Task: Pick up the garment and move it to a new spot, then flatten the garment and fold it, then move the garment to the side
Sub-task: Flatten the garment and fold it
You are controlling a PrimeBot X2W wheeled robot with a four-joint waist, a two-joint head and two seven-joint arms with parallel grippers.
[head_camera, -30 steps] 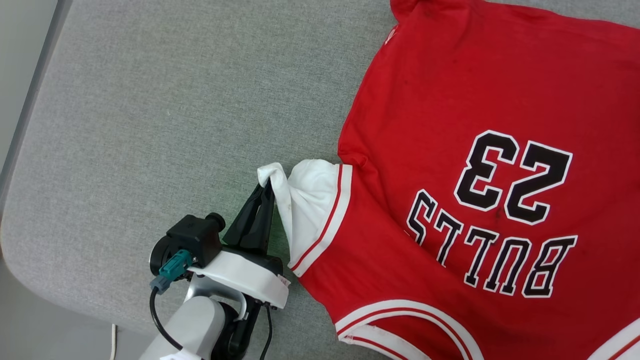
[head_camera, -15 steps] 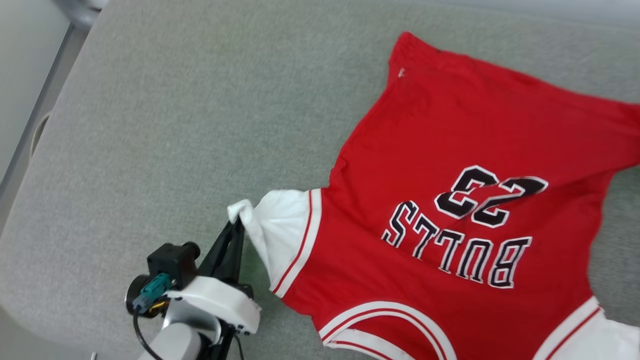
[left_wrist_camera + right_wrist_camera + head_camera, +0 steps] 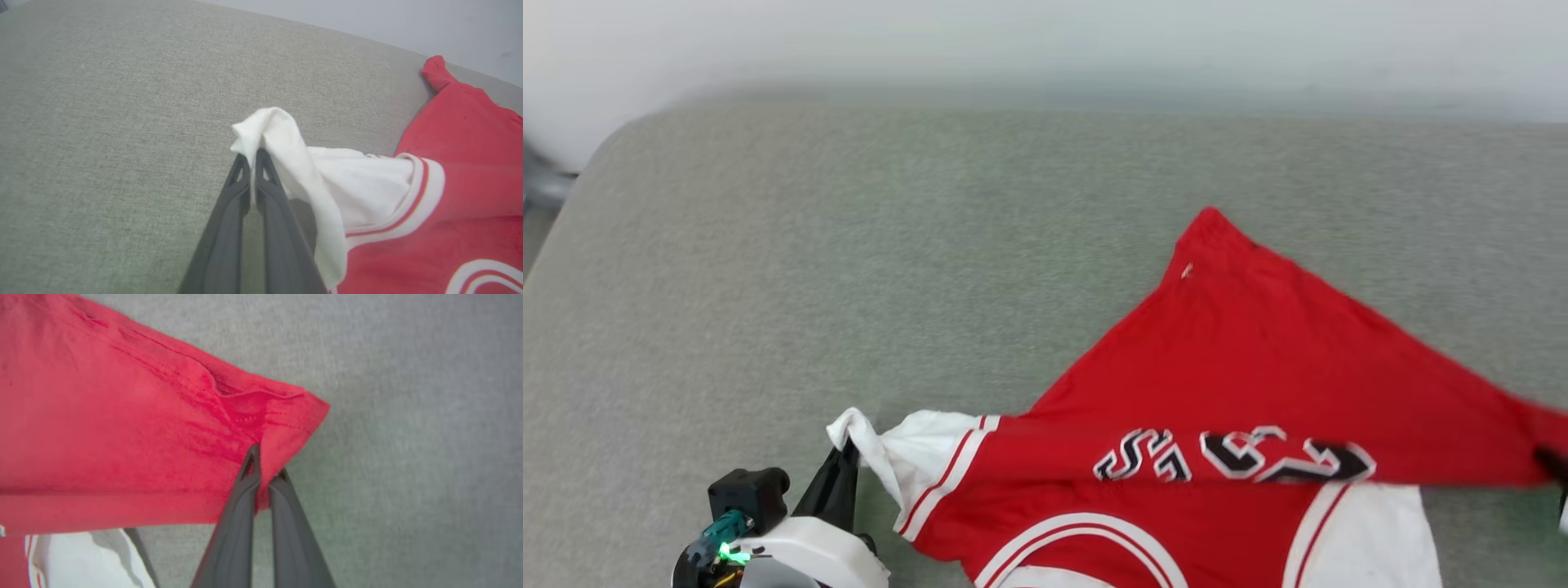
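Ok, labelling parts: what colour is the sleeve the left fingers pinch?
White sleeve, red-striped trim; best in left wrist view.

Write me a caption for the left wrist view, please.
Left gripper shut on the white sleeve of the red jersey, above a grey fabric surface.

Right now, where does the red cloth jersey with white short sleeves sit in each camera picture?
Head view: the red cloth jersey with white short sleeves spreads over the lower right; the left gripper pinches its sleeve tip, lower left.
Left wrist view: right side, white sleeve tip at centre.
Right wrist view: upper left, red corner pinched by the right gripper.
Shared landmark: the grey woven cushion beneath it.
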